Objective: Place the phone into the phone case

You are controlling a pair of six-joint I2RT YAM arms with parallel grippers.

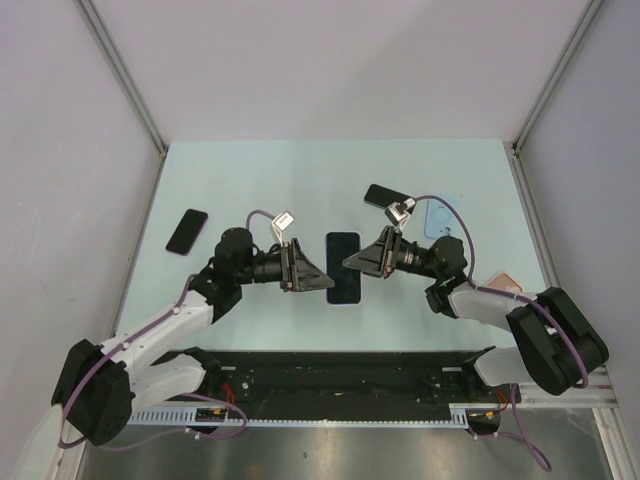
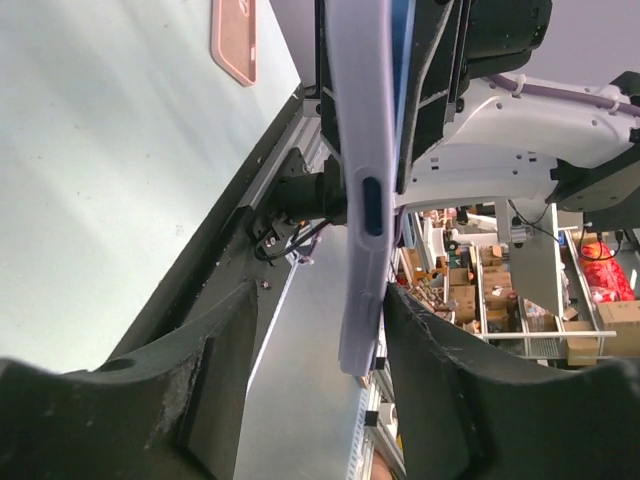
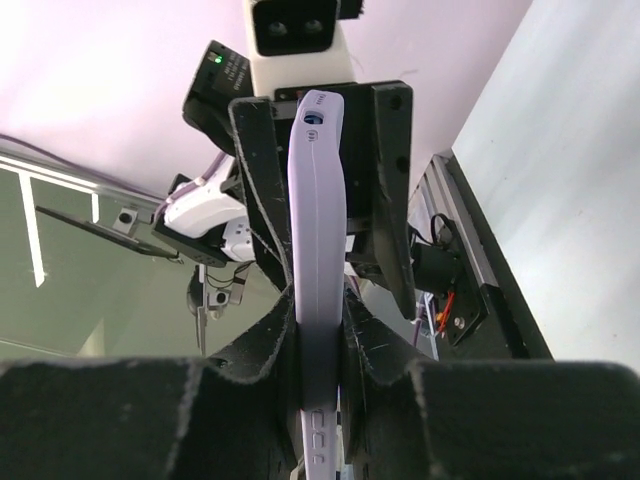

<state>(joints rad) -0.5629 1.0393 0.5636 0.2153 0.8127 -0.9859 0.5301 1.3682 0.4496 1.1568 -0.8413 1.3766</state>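
Holding the phone (image 1: 342, 245) over the table (image 1: 250, 180) centre between left gripper (image 1: 328, 283) and right gripper (image 1: 350, 262).
Top view: dark face up, one gripper at each long edge, raised off the table; lying apart on the table, a second phone (image 1: 187, 232) far left, a third phone (image 1: 383, 195) behind the right arm, a blue case (image 1: 442, 220) and a pink case (image 1: 503, 283) on the right. Left wrist: looking along the lilac case (image 2: 365, 150) edge-on between spread fingers (image 2: 220, 340), wide gap on one side, close against the other. Right wrist: pinching the lilac case tight near the middle of its long edge, pads pressed to both faces; cannot tell whether the phone sits fully inside.
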